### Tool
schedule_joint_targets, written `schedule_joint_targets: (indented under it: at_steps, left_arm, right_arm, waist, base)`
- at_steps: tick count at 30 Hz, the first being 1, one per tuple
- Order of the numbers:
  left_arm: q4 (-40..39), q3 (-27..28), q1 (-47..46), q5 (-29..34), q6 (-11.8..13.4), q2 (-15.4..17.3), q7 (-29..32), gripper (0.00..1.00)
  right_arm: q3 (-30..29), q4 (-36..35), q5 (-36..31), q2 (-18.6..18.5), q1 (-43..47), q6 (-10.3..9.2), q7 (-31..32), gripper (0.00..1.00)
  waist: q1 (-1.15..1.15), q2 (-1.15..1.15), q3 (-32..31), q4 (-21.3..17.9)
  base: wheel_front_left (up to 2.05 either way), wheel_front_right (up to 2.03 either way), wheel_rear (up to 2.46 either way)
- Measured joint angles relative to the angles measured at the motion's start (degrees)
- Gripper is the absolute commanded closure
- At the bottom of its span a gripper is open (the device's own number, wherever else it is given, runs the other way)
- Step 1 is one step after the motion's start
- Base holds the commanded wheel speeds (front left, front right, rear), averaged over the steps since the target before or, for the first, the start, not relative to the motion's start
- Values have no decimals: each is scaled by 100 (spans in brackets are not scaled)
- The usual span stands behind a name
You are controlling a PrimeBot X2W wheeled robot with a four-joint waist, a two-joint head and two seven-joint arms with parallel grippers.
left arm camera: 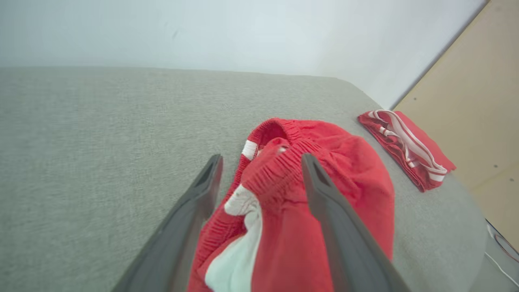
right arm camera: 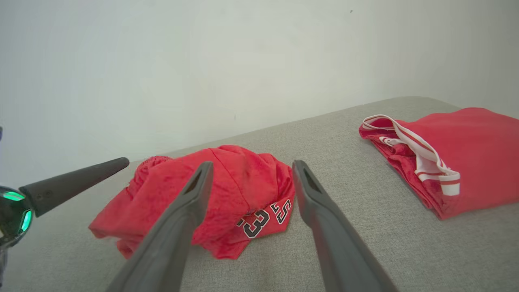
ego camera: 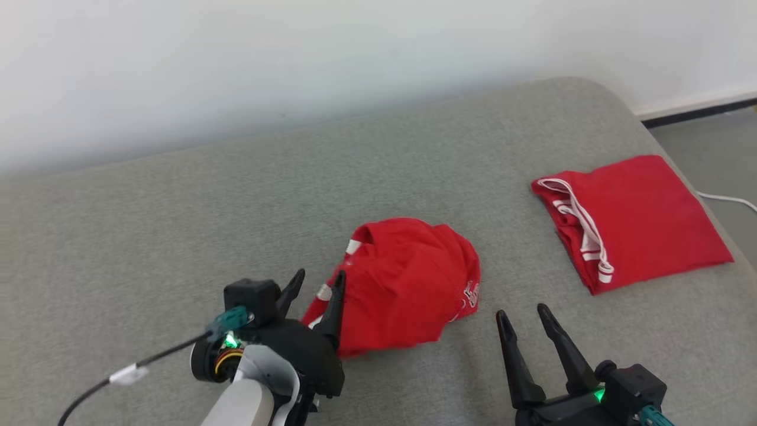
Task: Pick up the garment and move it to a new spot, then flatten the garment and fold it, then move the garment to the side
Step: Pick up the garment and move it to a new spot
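A crumpled red garment (ego camera: 408,284) with white trim and black-and-white numbers lies bunched in the middle of the grey padded surface (ego camera: 177,236). My left gripper (ego camera: 320,276) is open at the garment's left edge. In the left wrist view its two fingers straddle the ribbed waistband (left arm camera: 275,170) without closing on it, and the rest of the garment (left arm camera: 348,170) spreads beyond. My right gripper (ego camera: 521,311) stands open and holds nothing, just to the right of the garment and nearer to me. The right wrist view shows the right gripper (right arm camera: 252,163) pointing at the garment (right arm camera: 243,178).
A second red garment (ego camera: 644,219), folded flat with white-striped edges, lies at the far right near the surface's rounded edge. A white wall runs along the back. Floor and a white cable (ego camera: 727,200) lie past the right edge. Bare grey surface stretches to the left.
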Motion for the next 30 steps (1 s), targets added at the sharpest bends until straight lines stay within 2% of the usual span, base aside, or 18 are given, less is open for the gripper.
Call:
schedule_joint_targets:
  at_steps: [9, 12, 16, 20, 24, 30]
  left_arm:
    - [-614, 233, 657, -141, -105, -47, -1469, 0]
    - [-797, 323, 828, -38, -108, -15, -1592, 0]
    - [-1162, 732, 1387, 7, -159, -10, -1647, 0]
    - [-1649, 1299, 1891, 482, -250, 2, -1662, 0]
    - [-1771, 1770, 2478, 934, -322, 11, -1662, 0]
    - [-1798, 2176, 2996, 1497, -411, 27, -1662, 0]
  right_arm:
    - [-417, -115, -52, -9, 258, 0, -1, 0]
    - [-522, -156, -70, -19, 336, 0, -1, 0]
    - [-805, -221, -101, -70, 454, 0, 0, 0]
    - [-1045, -245, -141, -108, 569, 0, 0, 0]
    - [-1162, -215, -162, -138, 682, 0, 0, 0]
    - [-1185, -35, -211, -241, 857, 0, 58, 0]
  waist:
    - [0, 0, -238, 565]
    - [0, 0, -289, 688]
    - [0, 0, -385, 902]
    - [0, 0, -478, 1055]
    - [-1, 0, -571, 1132]
    - [-1, 0, -667, 1183]
  base:
    - [0, 0, 0]
    - [0, 0, 0]
    - [0, 0, 0]
    - [0, 0, 0]
    - [0, 0, 0]
    - [0, 0, 0]
